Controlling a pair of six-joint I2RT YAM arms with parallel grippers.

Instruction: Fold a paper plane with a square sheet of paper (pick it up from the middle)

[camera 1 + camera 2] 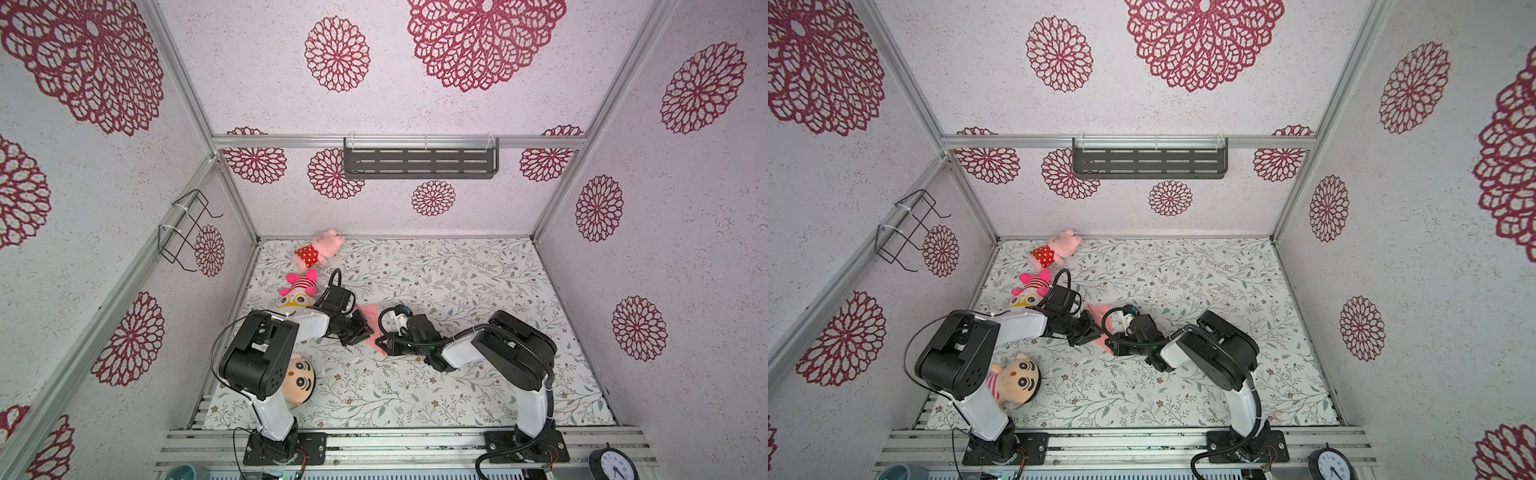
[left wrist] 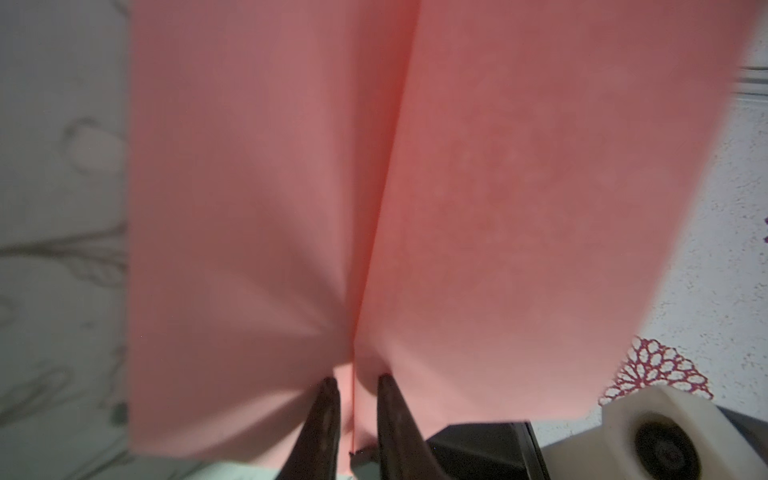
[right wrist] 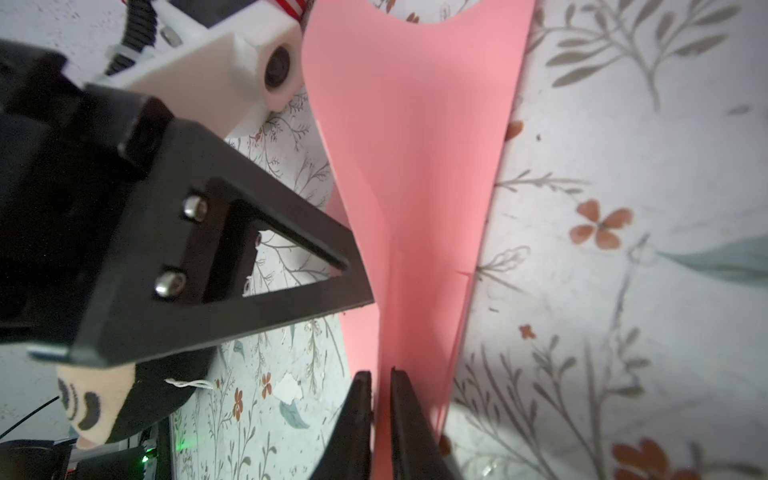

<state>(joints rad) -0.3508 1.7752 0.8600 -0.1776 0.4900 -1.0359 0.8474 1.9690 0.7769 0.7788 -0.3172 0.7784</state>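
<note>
Down near the middle of the desk (image 1: 457, 386), the left gripper (image 2: 354, 380) had its two dark fingers closed to a narrow gap around the centre crease of the pink paper (image 2: 498, 187), pinching the fold between them. The right gripper (image 3: 380, 374) gripped the same sheet from the opposite side, its fingers likewise set close on either side of a paper layer. Both arms were bent at the elbow and reached inward, forearms low and nearly level, their wrists facing each other in both top views. The paper (image 1: 371, 322) hung between them above the floral desk cover, folded lengthwise along a sharp crease, its two halves flaring apart like wings; from the right wrist view it narrowed toward the fingers and showed layered edges. Three plush toys lay along the left side: a pink pig (image 1: 320, 248), a striped doll (image 1: 298, 289), and a big-headed boy (image 1: 1015, 378) beside the left arm's base.
</note>
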